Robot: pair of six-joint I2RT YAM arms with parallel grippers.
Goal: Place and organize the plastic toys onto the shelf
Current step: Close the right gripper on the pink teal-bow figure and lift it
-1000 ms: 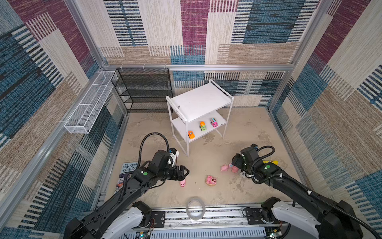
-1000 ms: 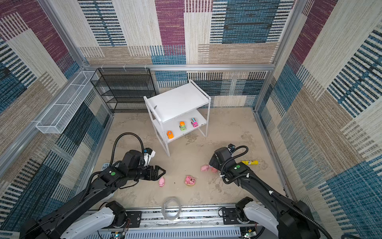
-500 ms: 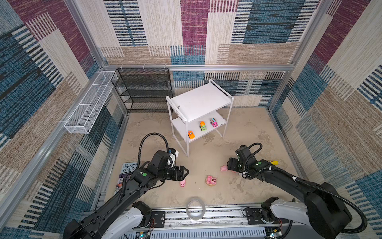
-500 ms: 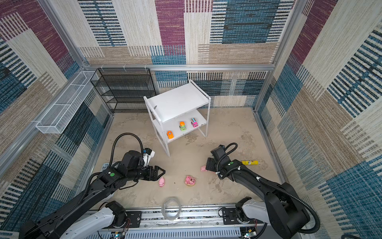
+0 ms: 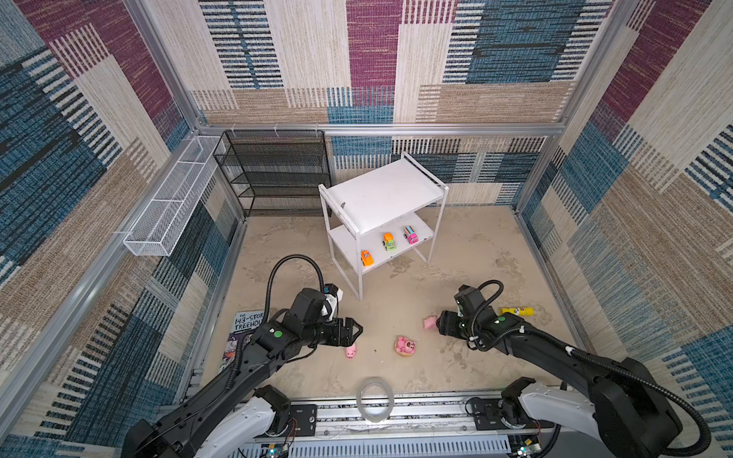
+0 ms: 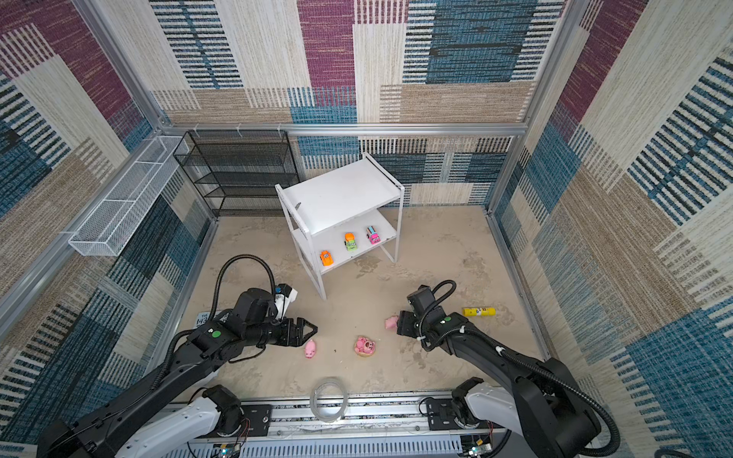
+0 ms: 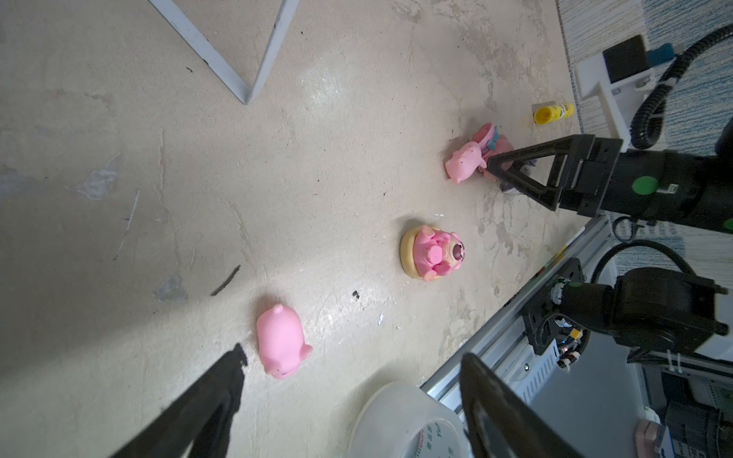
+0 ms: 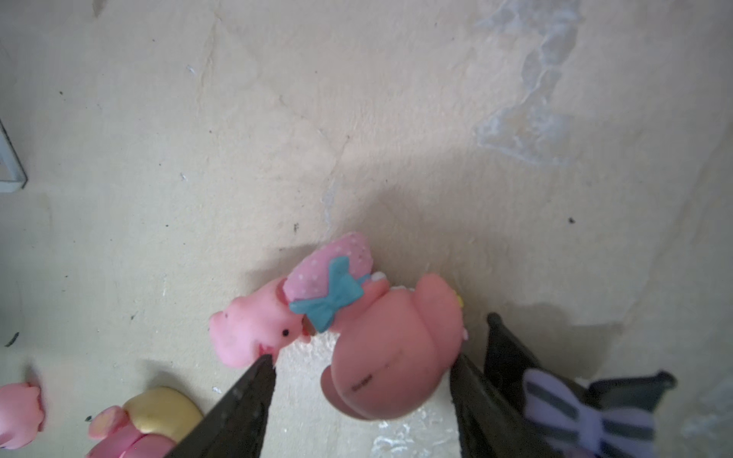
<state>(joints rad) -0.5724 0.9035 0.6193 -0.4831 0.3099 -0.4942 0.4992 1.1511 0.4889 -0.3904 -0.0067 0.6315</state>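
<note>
Lying on the floor [image 8: 357, 119], the bow figure [image 8: 388, 349] is bracketed by the right gripper [image 8: 365, 357]. The jaws are partly open. One finger [image 8: 476, 396] is set close against the figure's back, and a strip of floor shows between the other finger [image 8: 246, 396] and its front, so nothing is judged to be held yet. That second fingertip is wedged in beside the right pig [image 8: 254, 329], seemingly so that the figure alone is taken from the cluster. The dark figure [image 8: 587, 416] is kept outside the jaws.

The bear [image 7: 432, 253] is left on the floor between the two arms. The left pig [image 7: 281, 341] is overhung by the left gripper [image 7: 353, 357], whose jaws are spread wide and empty. The pig lies nearer one finger than the other, so a recentring is probably needed before any pick.

On the shelf [image 5: 380, 194], three cars [image 5: 389, 241] are lined along the lower board. The top board is bare, presumably reserved for the five toys on the floor.
</note>
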